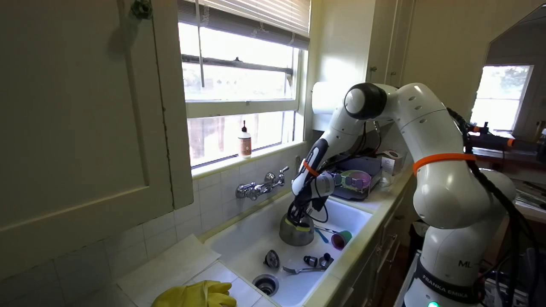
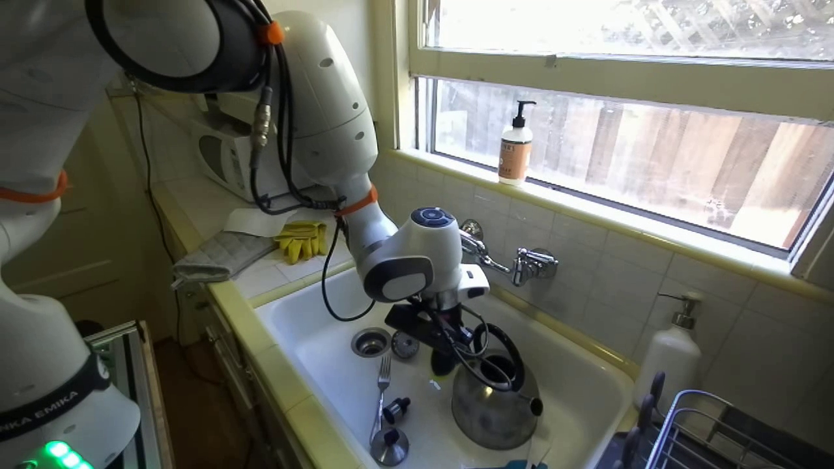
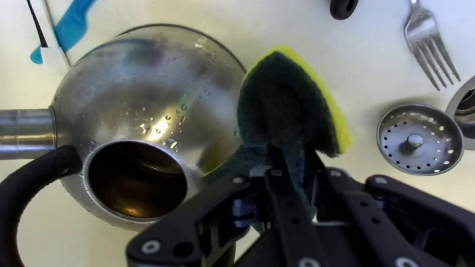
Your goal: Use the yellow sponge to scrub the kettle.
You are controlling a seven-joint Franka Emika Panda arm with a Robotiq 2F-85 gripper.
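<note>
Gripper (image 3: 295, 163): your jaws stand nearly closed, pinching the folded yellow sponge (image 3: 284, 100).
Sponge: in the wrist view, at 3 o'clock of the kettle (image 3: 159, 92), just beside it; you cannot tell whether they touch.
Kettle: upright in the sink (image 1: 243, 238), spout (image 3: 28, 133) at 9 o'clock, wrist view.
Fork (image 3: 423, 31): there, 2 o'clock from your gripper.

In an exterior view, the camera is looking down along the sink (image 1: 243, 241) from its drain (image 1: 265, 285) end, window (image 1: 239, 85) left, robot arm (image 1: 441, 192) right. In an exterior view, the camera is facing the drain end from beside the dish rack (image 2: 736, 423), window far right, arm near left. Both are standing well back, sharing sink, window and arm. The wrist view is pointing steeply down, close above the kettle (image 3: 159, 85), sharing it, fork (image 3: 426, 37) and strainer (image 3: 438, 152) with both exterior views.
</note>
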